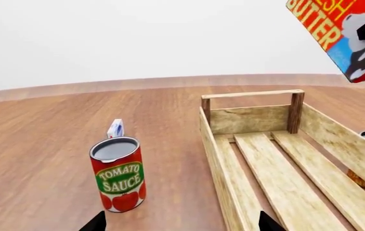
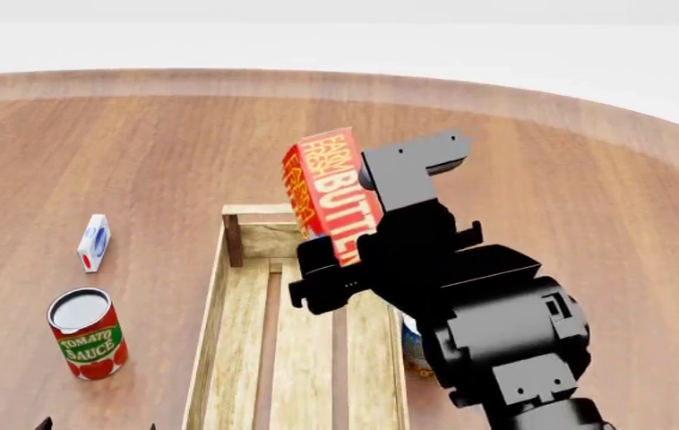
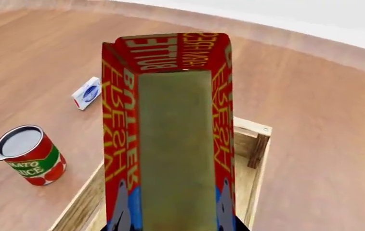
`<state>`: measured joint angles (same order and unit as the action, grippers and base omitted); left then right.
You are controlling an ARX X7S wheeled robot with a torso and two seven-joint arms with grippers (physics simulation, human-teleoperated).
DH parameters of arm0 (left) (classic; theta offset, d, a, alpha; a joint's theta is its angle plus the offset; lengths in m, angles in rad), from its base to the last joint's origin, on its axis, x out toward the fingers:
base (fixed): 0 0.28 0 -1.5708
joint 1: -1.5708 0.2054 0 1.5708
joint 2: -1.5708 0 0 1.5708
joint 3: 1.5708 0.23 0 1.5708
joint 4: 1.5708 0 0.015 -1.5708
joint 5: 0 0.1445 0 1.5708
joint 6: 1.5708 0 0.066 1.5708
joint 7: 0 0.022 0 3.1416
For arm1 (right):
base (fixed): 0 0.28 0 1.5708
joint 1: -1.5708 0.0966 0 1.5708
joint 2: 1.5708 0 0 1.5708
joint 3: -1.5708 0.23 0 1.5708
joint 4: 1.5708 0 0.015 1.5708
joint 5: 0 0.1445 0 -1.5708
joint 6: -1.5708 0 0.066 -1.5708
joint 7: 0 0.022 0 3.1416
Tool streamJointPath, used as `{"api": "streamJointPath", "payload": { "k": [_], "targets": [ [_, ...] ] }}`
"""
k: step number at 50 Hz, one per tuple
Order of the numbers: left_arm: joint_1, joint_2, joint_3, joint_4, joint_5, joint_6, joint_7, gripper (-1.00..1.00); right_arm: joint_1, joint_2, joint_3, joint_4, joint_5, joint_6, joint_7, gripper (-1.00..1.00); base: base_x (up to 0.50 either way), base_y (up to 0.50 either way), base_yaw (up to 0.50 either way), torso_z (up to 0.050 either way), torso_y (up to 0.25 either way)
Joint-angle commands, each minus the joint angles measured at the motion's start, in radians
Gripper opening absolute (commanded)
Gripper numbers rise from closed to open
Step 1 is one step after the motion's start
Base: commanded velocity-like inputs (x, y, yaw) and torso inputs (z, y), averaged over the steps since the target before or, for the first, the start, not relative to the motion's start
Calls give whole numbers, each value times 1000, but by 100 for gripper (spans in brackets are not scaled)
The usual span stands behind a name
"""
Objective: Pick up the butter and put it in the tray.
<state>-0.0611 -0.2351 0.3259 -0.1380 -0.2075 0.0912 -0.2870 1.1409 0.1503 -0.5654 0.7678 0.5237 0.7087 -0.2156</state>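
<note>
The right gripper (image 3: 169,211) is clamped on the butter (image 2: 330,193), holding it in the air above the far end of the tray (image 2: 214,313). The carton stands tall and tilted, so letting go from this height could make it topple or bounce over the low sides. The left gripper (image 1: 179,224) hangs spread and empty near the tomato sauce can (image 1: 118,173).

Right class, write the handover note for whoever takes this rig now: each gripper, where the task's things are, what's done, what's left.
Right gripper: shut on the butter, held in the air above the tray's far end.
Left gripper: open, empty, low near the tomato sauce can.
Tray: on the table, nothing on the slats in view.
Done: butter picked up.
Left: lower it into the tray and release.
</note>
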Motion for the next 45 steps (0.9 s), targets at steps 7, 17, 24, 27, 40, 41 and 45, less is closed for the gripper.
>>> {"api": "streamJointPath", "payload": {
  "k": [7,17,24,27,40,41,45],
  "targets": [
    [5,-4,7,0,-1,12,-6,100,130,-150,-471,458,396,-266,-4,-100,0,0,0,0,0],
    [6,-7,10,2,-5,14,-7,100,101,-150,-835,456,680,-250,39,-100,0,0,0,2,1],
    [8,-10,11,2,-8,17,-10,100,90,-150,-929,443,742,-209,48,-100,0,0,0,0,1],
    [5,-9,13,0,-8,16,-11,100,85,-150,-942,443,752,-173,59,-100,0,0,0,0,0],
    [3,-12,17,-3,-12,18,-14,100,52,-150,-950,434,695,-81,10,-100,0,0,0,0,1],
    [3,-12,18,-4,-12,19,-14,100,52,-150,-947,434,691,-81,9,-100,0,0,0,0,0],
    [2,-13,19,-5,-14,19,-15,100,49,-150,-944,432,676,-70,2,-100,0,0,1,0,3]
  ]
}}
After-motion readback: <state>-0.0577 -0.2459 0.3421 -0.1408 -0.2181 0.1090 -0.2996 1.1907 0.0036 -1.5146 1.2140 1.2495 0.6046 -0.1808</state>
